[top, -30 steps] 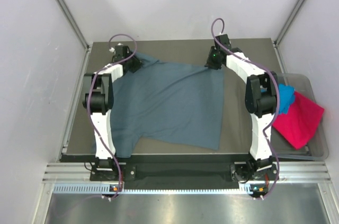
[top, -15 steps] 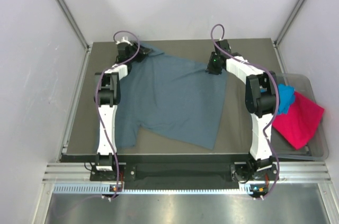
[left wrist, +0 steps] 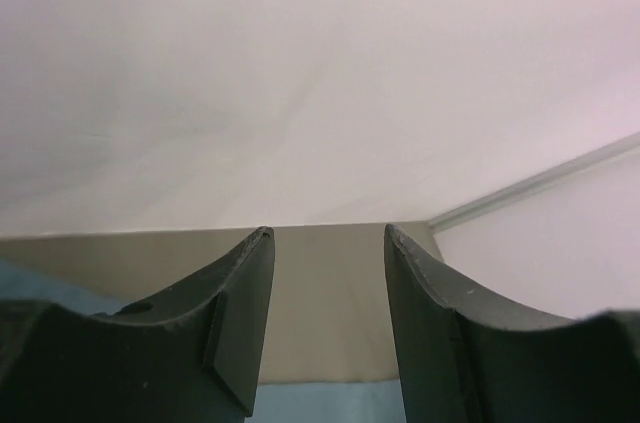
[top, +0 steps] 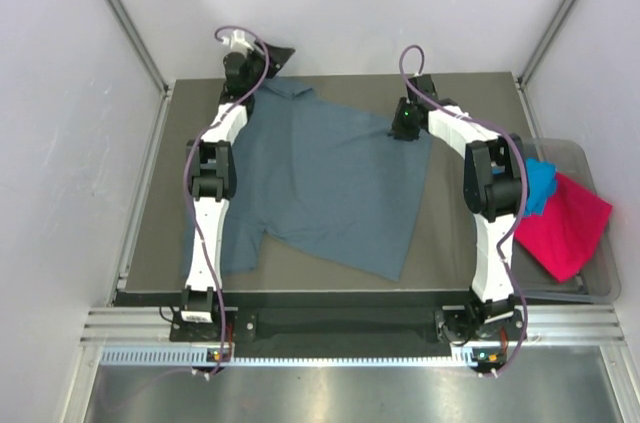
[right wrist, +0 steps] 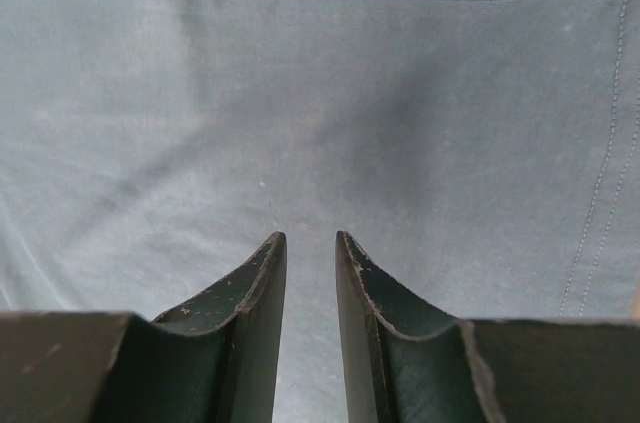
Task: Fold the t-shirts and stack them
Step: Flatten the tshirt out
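Top external: tub (top: 604,265) (right edge) holds pink tee (top: 566,229), turquoise tee (top: 541,183).

The slate-blue t-shirt (top: 330,178) spread under me was plain and dusty in tone, with no print and only matching stitching along its hem (plainest from my right wrist). The tabletop (top: 470,233) was a flat grey-brown. In the clear tub (top: 585,158), the turquoise t-shirt (top: 541,183) was bright and plain, and the magenta-pink t-shirt (top: 567,225) beside it was plain too. My left arm (top: 200,233) and right arm (top: 490,243) were white with black joints, and the cables (top: 403,55) looping from them were purple. My left end effector (left wrist: 325,233) was dark charcoal. My right end effector (right wrist: 310,235) was the same charcoal, flecked with pale scuffs. The walls (top: 350,3) were pale lilac-white.
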You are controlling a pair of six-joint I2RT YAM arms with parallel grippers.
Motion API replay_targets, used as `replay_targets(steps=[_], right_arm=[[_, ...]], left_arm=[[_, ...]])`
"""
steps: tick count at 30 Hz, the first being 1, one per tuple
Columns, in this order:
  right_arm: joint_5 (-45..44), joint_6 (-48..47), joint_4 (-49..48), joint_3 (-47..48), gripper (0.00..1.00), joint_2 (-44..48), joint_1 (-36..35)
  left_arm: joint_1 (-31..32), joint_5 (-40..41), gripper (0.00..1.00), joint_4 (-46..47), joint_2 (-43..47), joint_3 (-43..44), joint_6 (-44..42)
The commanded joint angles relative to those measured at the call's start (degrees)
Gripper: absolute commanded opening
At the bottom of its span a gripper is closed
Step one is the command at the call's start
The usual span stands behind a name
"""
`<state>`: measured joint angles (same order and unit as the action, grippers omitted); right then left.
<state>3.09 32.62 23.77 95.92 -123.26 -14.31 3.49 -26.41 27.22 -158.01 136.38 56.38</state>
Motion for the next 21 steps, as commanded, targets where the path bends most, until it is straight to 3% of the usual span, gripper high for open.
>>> replay_targets(steps=[1, 3, 4, 7, 12, 16, 21], right_arm=[[1.6, -0.5, -0.4, 1.3, 0.27, 1.4, 0.5], [2.6, -1.6, 3.2, 3.3, 0.28, 0.4, 0.3], [2.9, -2.3, 3.8, 3.2, 0.29, 0.4, -0.1], [0.4, -6.4, 7.1, 2.1, 0.36, 1.5, -1.5], [-2.7, -9.7, 13.6, 1.3, 0.50, 2.5, -3.2], [-4.5, -12.1, 17.2, 0.9, 0.54, 2.3, -4.2], [-3.4, -14.5, 17.7, -3.4, 0.61, 6.4, -3.9]], left_arm=[[2.6, -3.5, 0.53, -3.6, 3.2, 4.9, -2.7], [1.4, -0.8, 0.54, -6.0, 13.1, -4.8, -8.8], [0.9, 0.7, 0.55, -8.3, 17.0, -15.4, -11.4], [-1.1, 5.1, 0.56, -16.4, 27.7, -27.0, -21.3], [-3.0, 14.9, 0.55, -41.9, 34.3, -32.0, -33.2], [-5.7, 22.4, 0.56, -50.4, 37.9, -37.0, -35.5], [-11.3, 23.4, 0.61, -54.4, 42.6, -41.8, -36.3]])
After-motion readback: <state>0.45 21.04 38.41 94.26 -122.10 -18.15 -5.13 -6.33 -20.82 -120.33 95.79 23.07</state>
